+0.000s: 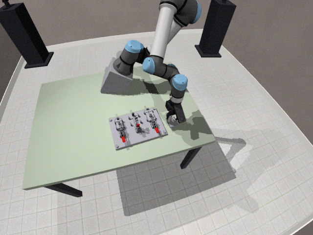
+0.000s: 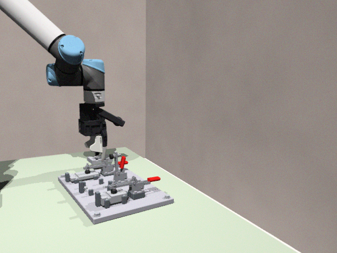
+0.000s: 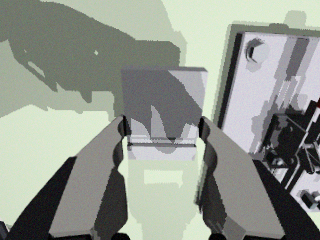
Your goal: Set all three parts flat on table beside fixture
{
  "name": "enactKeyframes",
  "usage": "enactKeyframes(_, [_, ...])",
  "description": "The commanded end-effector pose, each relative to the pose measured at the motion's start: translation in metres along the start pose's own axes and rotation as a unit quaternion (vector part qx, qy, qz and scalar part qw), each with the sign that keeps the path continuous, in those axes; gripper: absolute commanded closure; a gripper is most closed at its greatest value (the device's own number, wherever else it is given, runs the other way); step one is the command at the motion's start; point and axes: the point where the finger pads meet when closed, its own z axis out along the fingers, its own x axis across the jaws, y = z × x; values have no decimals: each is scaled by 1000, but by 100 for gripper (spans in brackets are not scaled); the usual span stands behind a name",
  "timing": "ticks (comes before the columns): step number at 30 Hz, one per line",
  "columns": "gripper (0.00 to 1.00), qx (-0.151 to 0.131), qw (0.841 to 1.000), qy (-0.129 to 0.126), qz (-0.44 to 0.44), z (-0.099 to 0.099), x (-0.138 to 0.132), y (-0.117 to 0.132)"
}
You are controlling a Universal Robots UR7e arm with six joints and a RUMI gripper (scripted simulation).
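Note:
My gripper point(image 1: 172, 120) point(image 2: 100, 157) point(image 3: 162, 117) is shut on a flat grey part point(image 1: 173, 124) point(image 2: 93, 159) point(image 3: 162, 102), gripped by its two side edges. The part is level, very low over or on the table just right of the fixture in the top view; whether it touches is unclear. The fixture plate point(image 1: 113, 132) point(image 2: 122, 208) point(image 3: 248, 87) holds a second grey part point(image 1: 117, 124) point(image 2: 115, 196) at its left station and a third point(image 1: 149, 113) point(image 2: 85, 175) at its right station, both under lowered clamps. The middle clamp point(image 1: 137, 126) point(image 2: 116, 164) stands upright over an empty station.
Red clamp handles point(image 1: 123, 139) point(image 1: 157, 130) point(image 2: 154, 178) stick out toward the front of the plate. The green table point(image 1: 73, 121) point(image 2: 190, 225) surrounds the fixture, with its right edge beyond the gripper. The robot's grey base point(image 1: 115, 83) stands at the back.

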Motion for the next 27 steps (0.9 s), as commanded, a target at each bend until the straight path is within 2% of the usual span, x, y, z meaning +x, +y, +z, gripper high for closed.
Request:
enactKeyframes(1, [100,1,1000,0,0,7,0,-1])
enactKeyframes(10, [100,1,1000,0,0,17,0,-1])
enactKeyframes(27, [100,1,1000,0,0,17,0,-1])
